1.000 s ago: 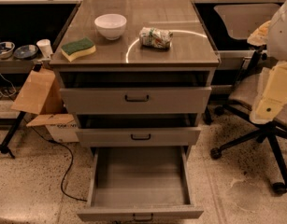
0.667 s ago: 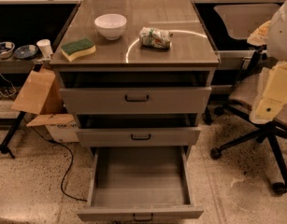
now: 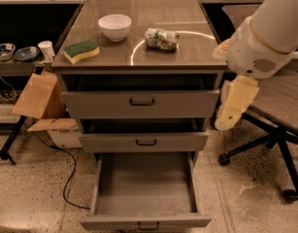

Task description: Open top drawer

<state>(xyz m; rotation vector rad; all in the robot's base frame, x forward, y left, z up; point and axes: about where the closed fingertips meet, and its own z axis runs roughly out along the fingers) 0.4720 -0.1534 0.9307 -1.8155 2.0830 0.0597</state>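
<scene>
The top drawer [image 3: 187,104] is the wide grey front panel just under the cabinet's top, with a small black bar handle [image 3: 141,102] at its centre. A dark gap shows above its front. My gripper [image 3: 234,106], cream-coloured, hangs down from the white arm [image 3: 265,38] just right of the drawer's right end, higher than the handle. It holds nothing that I can see and does not touch the drawer front.
The middle drawer [image 3: 177,142] sits slightly out. The bottom drawer [image 3: 144,188] is pulled far out over the floor. On top stand a white bowl [image 3: 114,26], a sponge [image 3: 81,50] and a crumpled can [image 3: 161,38]. An office chair [image 3: 277,101] stands right, a cardboard box [image 3: 39,96] left.
My arm and gripper have moved left, from the right edge of view towards the cabinet's right side. The drawers and the things on top have not moved.
</scene>
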